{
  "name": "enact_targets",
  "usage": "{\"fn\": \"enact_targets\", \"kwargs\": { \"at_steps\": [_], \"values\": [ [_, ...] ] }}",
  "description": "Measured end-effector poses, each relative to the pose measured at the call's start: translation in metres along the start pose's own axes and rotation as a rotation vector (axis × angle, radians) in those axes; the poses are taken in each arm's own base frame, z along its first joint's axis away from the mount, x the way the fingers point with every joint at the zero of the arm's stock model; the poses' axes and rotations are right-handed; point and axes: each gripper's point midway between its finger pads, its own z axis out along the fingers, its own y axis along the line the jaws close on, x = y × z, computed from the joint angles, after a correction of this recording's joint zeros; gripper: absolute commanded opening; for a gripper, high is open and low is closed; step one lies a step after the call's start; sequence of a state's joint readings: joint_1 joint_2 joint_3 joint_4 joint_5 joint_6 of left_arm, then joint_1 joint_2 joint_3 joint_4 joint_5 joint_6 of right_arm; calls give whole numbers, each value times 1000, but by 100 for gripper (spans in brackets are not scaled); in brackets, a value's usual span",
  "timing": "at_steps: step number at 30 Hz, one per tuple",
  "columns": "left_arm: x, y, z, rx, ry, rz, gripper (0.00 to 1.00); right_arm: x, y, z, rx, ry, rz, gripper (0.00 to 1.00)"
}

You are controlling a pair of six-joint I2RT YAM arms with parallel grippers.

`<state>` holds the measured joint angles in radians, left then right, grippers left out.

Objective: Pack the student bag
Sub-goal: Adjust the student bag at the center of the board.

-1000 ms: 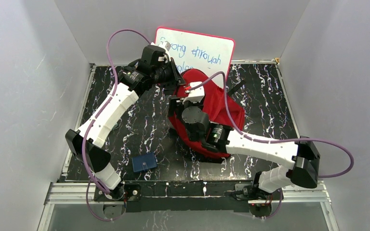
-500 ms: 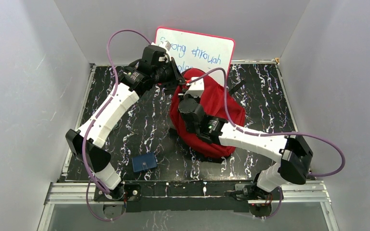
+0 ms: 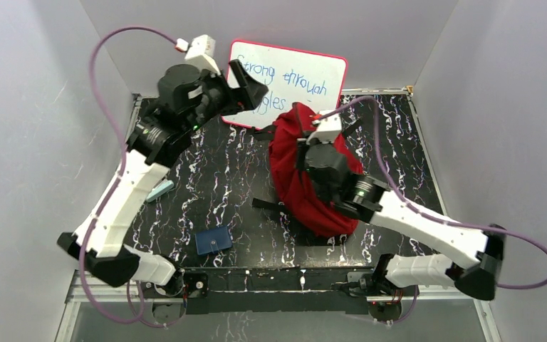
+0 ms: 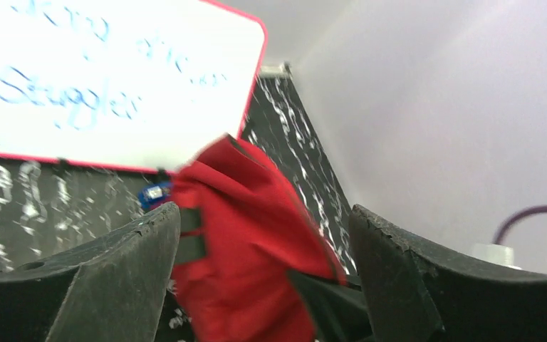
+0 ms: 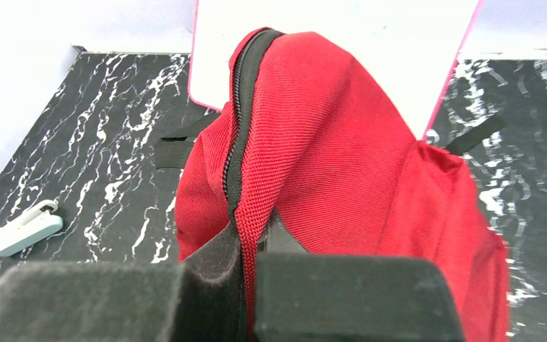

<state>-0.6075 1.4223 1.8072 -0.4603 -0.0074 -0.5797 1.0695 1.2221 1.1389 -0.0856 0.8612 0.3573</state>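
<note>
the red backpack (image 3: 295, 187) sits mid-desk (image 3: 214, 178) before the whiteboard (image 3: 292, 78), its zipper edge (image 5: 232, 157) clamped in the right gripper (image 5: 246, 249). the left gripper (image 3: 248, 80) hangs apart, raised above. step in hand: holding the mouth up; next likely calls for spreading it open.

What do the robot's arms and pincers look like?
The left arm and right arm have white shells, black joints and a looping purple cable each. The left pincer and right pincer have chunky matte-black fingers with scuffed edges.
</note>
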Motion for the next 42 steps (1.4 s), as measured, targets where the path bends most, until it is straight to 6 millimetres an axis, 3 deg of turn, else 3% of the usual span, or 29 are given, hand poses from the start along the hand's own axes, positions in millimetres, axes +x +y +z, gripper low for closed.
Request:
{"fn": "enact_targets", "kwargs": {
  "at_steps": [3,8,12,18,21,23,26,30,34,37,42],
  "values": [
    [-19,9,-24,-47,-97,33,85,-21,-22,-24,-1,-19,-18,0],
    [-5,45,-42,-173,-116,67,86,-40,-33,-42,-21,9,-102,0],
    [40,92,-42,-316,-41,82,87,-42,-21,-41,-76,61,-172,0],
    [142,164,-56,-498,150,34,87,-48,3,-41,-175,128,-246,0],
    [177,185,-70,-546,200,-10,87,-58,21,-41,-239,144,-238,0],
    [190,192,-77,-560,210,-37,87,-61,37,-39,-290,159,-222,0],
    [194,192,-82,-558,201,-65,87,-56,64,-33,-368,189,-191,0],
    [187,188,-85,-543,170,-82,87,-40,111,-18,-473,225,-144,0],
    [180,194,-94,-573,138,-71,87,-27,144,-2,-534,221,-113,0],
    [170,197,-100,-601,107,-55,87,-28,157,8,-550,192,-92,0],
    [133,192,-110,-636,11,-31,87,-45,191,37,-568,153,-62,0]
  ]
}}
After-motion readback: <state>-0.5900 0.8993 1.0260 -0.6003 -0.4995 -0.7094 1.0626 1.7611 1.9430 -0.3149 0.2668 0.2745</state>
